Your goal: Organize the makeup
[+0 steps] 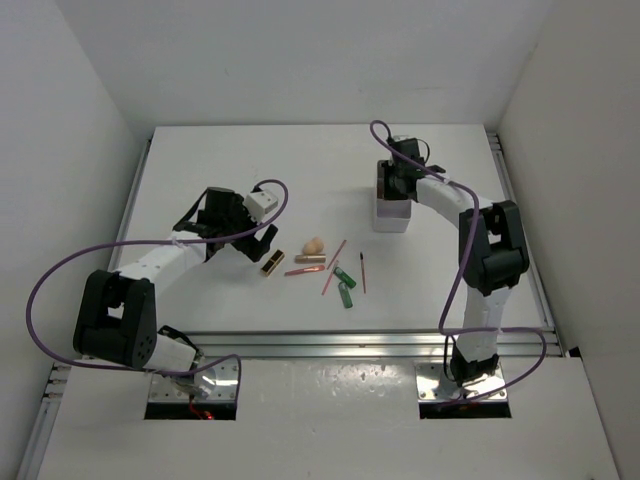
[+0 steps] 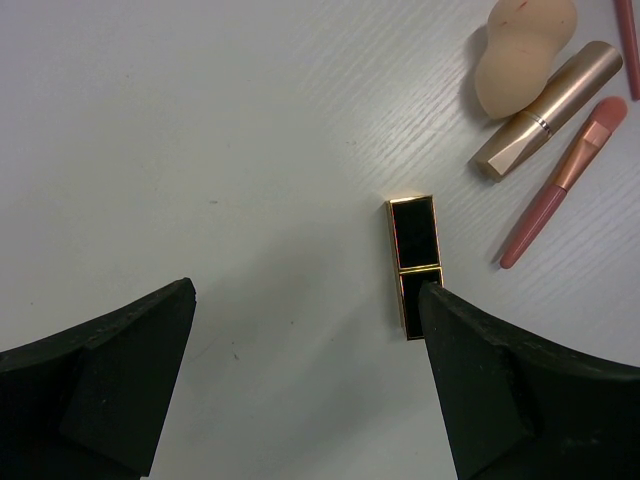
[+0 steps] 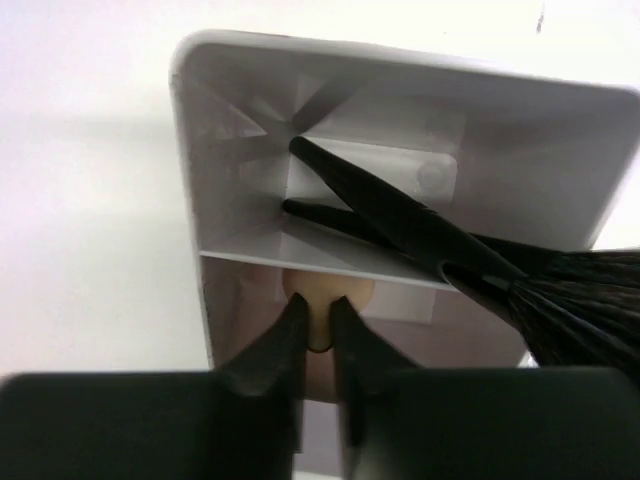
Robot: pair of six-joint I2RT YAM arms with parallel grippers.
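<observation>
My left gripper (image 1: pixel 262 243) is open just above the table, and in the left wrist view (image 2: pixel 308 290) its right fingertip sits at the end of the black-and-gold lipstick (image 2: pixel 413 262), which lies flat. A beige sponge (image 2: pixel 525 50), the copper tube (image 2: pixel 550 108) and a pink pencil (image 2: pixel 560 185) lie to the right. My right gripper (image 3: pixel 319 305) is shut on the second beige sponge (image 3: pixel 352 289) inside the near compartment of the white box (image 3: pixel 190 150). A black brush (image 3: pixel 400 215) leans in the far compartment.
On the table's middle lie thin pink and red pencils (image 1: pixel 334 266) and two green bottles (image 1: pixel 345 290). The white box (image 1: pixel 392 216) stands right of centre under my right gripper. Purple cables loop over both arms.
</observation>
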